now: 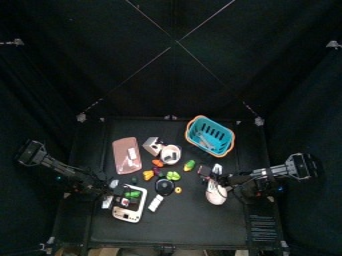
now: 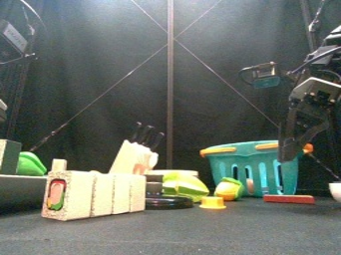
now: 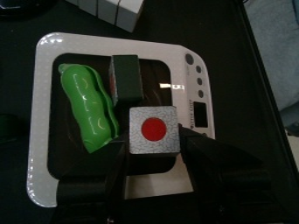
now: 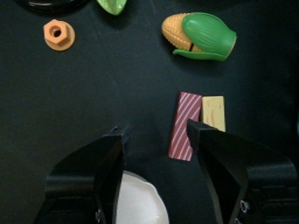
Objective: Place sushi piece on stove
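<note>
Finds the left gripper [image 3: 155,154] spread wide and gripping nothing, poised straight over the stove [image 3: 117,42]. Sees the sushi piece [image 3: 153,129], a squarish block with a red spot, lying on the stove's dark top just ahead of the fingertips, centred between the jaws and apparently free of both. Seems to call only for a straight lift away. Leaves the right gripper [image 4: 155,131], also open and empty, well apart from the stove, above a striped piece [image 4: 187,122].

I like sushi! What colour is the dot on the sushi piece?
Red, on the white sushi piece. The left wrist view shows it best.
</note>
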You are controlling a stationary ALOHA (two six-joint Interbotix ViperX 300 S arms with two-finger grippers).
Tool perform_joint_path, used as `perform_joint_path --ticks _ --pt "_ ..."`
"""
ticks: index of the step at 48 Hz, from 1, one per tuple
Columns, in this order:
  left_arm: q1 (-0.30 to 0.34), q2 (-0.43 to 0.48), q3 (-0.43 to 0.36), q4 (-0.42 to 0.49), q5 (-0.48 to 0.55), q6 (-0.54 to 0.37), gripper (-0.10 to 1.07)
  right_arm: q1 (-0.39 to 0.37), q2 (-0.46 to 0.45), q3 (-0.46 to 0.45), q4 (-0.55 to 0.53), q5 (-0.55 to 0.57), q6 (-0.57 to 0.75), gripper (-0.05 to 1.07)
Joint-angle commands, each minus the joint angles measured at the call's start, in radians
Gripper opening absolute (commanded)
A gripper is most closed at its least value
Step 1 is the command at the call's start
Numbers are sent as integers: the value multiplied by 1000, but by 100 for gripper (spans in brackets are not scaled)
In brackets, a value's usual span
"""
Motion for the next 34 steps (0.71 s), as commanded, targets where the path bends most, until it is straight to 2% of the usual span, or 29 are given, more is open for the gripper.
perform_joint_path --ticks 1,34 --pt "2 2 -2 5 -23 0 69 -5 -15 -9 8 -3 0 88" --pt "2 2 -2 -23 -34 0 88 -5 -15 -5 12 -3 -2 88"
